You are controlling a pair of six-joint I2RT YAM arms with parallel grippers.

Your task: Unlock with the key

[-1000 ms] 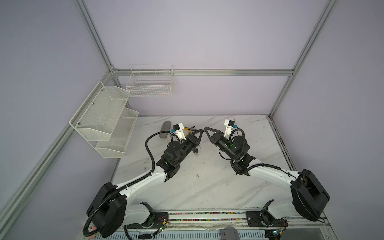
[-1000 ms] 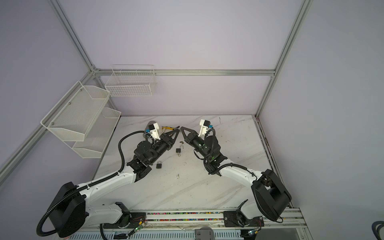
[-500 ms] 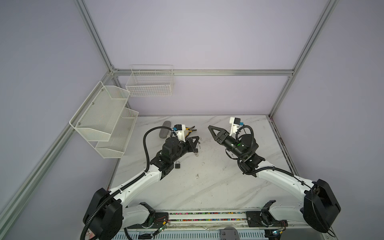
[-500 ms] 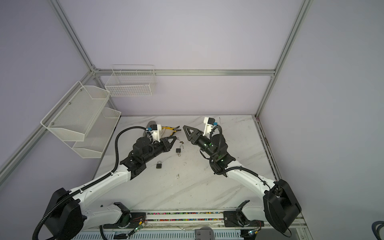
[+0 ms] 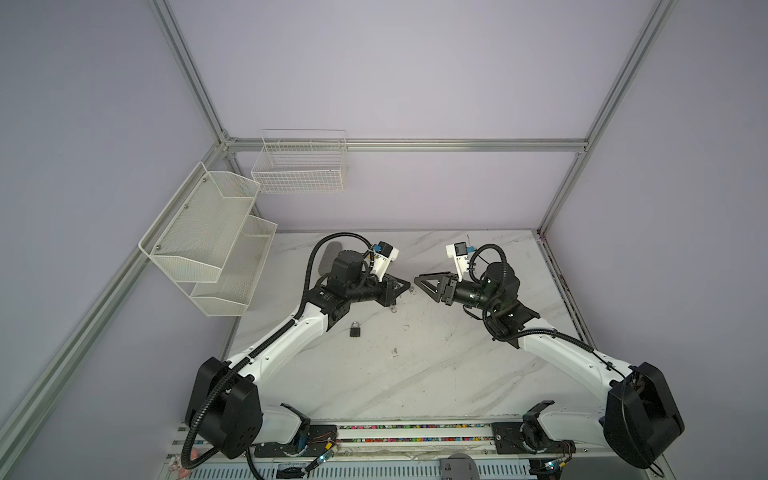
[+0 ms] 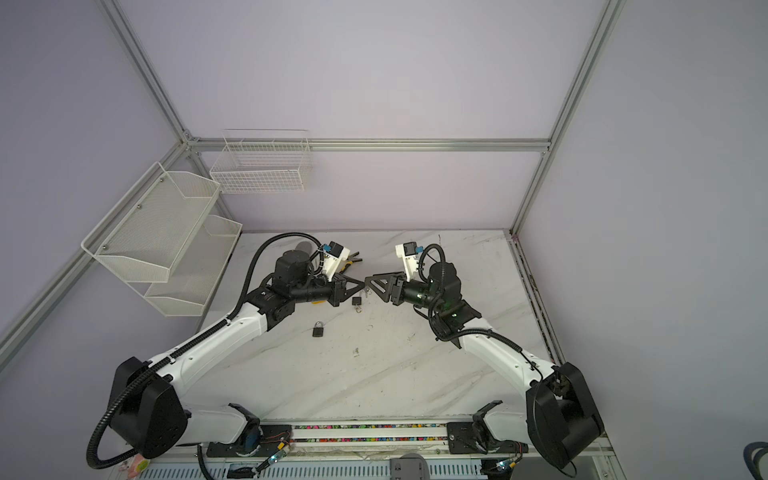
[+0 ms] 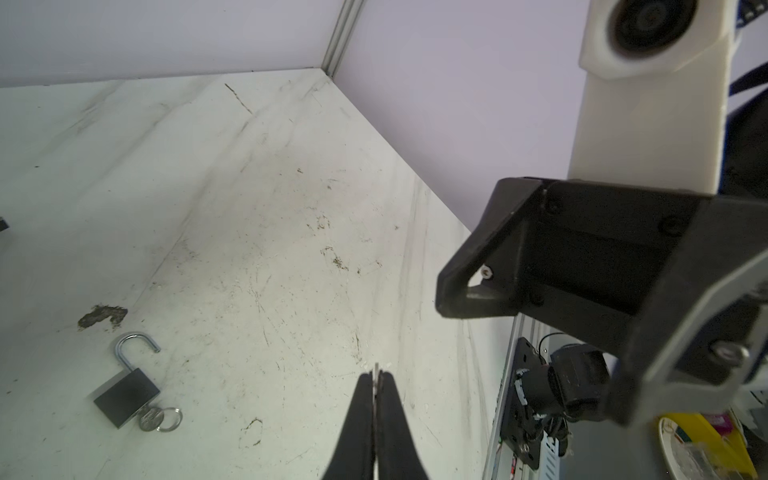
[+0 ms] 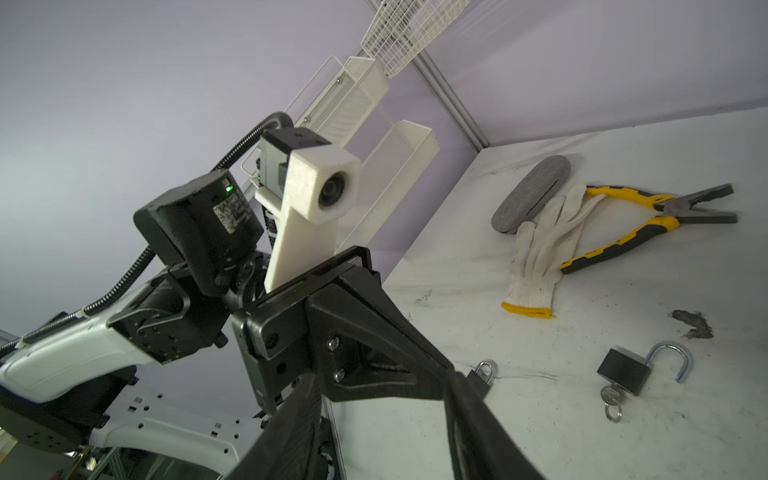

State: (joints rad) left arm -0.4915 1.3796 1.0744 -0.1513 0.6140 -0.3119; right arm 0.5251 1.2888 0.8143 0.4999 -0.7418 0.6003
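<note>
**Two padlocks, one left to open**

The open padlock (image 8: 627, 372) lies on the table (image 5: 415, 374) with a key (image 8: 610, 394) in its base. The shut padlock (image 6: 318, 330) sits near it, on the side toward the left arm's base. High above the table, the left gripper (image 7: 376, 380) is pressed together on a thin metal sliver (image 7: 376, 369), probably a second key. The right gripper (image 5: 422, 284) faces it, spread and empty. The right should close on the sliver first, then the left can open and let it go.
</note>
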